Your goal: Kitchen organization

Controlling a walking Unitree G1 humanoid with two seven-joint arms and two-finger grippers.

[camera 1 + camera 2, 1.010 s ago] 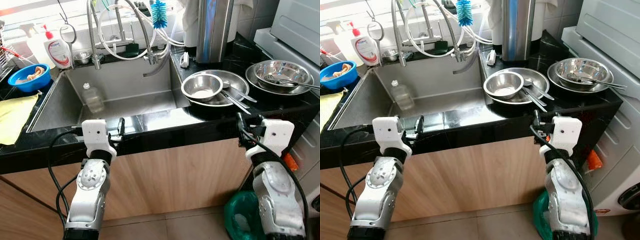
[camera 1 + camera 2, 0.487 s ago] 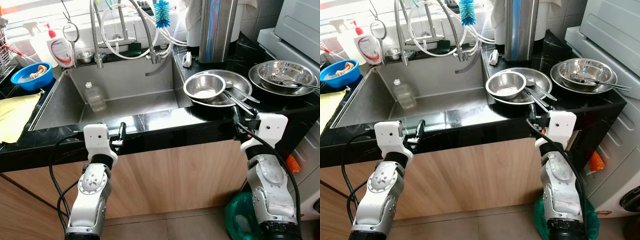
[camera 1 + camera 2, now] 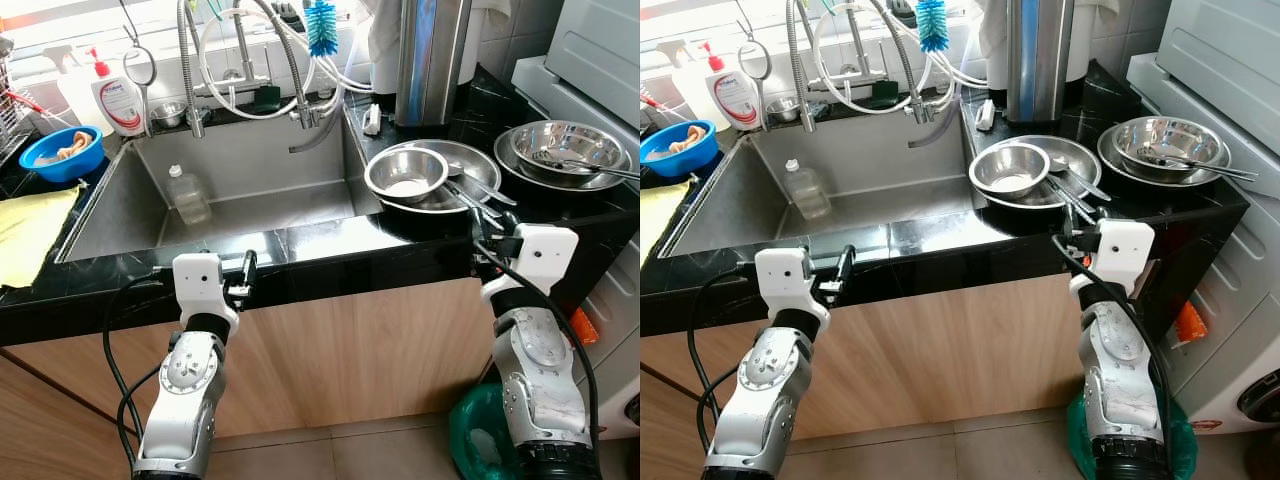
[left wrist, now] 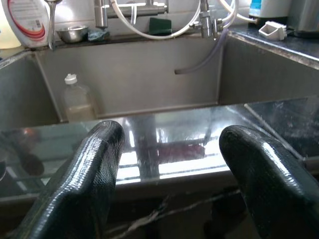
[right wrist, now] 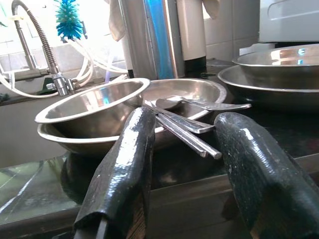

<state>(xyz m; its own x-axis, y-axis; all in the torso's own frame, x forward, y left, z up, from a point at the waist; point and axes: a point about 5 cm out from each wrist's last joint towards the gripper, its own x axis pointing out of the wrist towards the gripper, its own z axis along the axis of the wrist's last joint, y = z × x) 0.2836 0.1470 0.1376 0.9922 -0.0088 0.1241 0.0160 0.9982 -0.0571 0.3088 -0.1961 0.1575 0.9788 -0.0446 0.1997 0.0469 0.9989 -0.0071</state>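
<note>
Steel round bowl (image 3: 405,174) nested in plate, utensils alongside | right gripper (image 5: 187,164) open, near | left gripper (image 4: 169,164) open at sink edge (image 3: 300,243)

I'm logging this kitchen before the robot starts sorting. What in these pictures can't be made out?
- Soap bottle label: too small to read in the head views, cut off by the frame edge in the left wrist view.
- Blue bowl contents: too small to identify.
- Green bin: mostly hidden behind the right arm.
- Utensils in the pan: their far ends are hidden by the bowl in the right wrist view.
</note>
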